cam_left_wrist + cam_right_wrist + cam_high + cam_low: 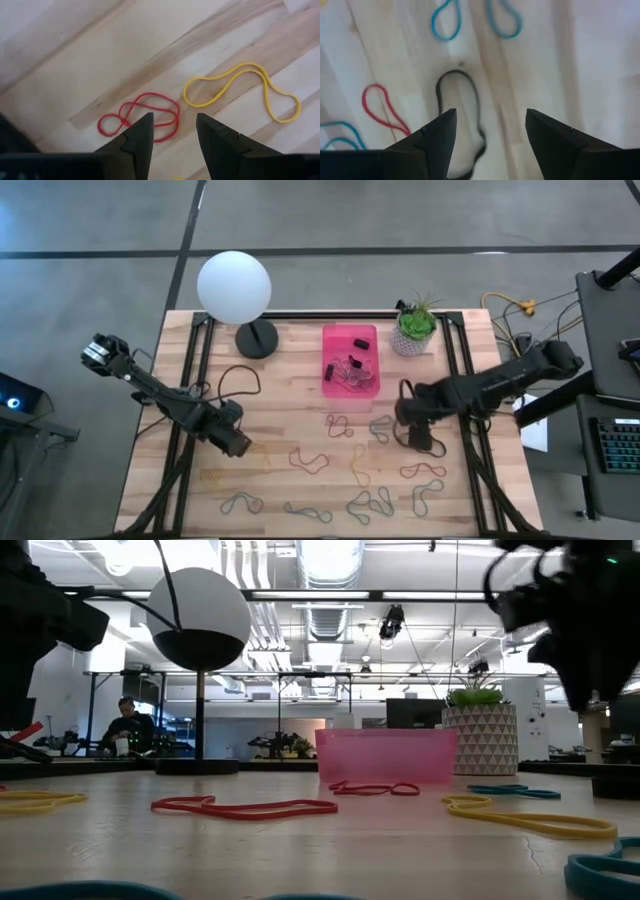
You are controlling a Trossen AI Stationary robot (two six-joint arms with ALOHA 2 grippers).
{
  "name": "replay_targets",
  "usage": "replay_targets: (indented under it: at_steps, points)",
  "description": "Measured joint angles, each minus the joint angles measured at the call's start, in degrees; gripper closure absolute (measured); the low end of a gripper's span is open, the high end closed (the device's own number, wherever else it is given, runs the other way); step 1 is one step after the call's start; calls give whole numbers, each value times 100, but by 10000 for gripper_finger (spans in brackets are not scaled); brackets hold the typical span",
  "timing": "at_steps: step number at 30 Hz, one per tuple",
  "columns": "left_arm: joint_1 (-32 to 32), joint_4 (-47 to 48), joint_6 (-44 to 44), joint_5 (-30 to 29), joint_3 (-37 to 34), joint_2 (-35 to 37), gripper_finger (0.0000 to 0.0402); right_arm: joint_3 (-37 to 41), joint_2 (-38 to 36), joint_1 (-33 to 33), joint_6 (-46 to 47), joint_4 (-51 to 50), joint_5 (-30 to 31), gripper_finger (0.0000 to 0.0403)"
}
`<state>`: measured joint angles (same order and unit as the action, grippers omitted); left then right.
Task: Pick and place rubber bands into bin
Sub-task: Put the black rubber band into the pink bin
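Rubber bands in red (309, 461), yellow (358, 465), grey-green (242, 502) and black lie loose on the wooden table. The pink bin (350, 360) stands at the far middle with a few bands inside. My left gripper (173, 125) is open above a red band (140, 117), with a yellow band (240, 90) just beyond. It sits over the table's left half (238, 443). My right gripper (491, 120) is open over a black band (462, 115), right of centre (420, 438).
A white globe lamp (234, 287) with a black base stands at the far left. A potted plant (415, 328) stands right of the bin. In the low view, red (245, 807) and yellow (530, 818) bands lie before the bin (385, 755).
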<state>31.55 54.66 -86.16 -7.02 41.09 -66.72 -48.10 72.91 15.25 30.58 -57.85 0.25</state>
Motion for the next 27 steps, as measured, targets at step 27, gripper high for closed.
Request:
replay_targets:
  at_steps: [27]
  points:
    - [-4, -160, 148, -339, -30, -9, 268, 1949, 23, 500, 301, 1965, 112, 259]
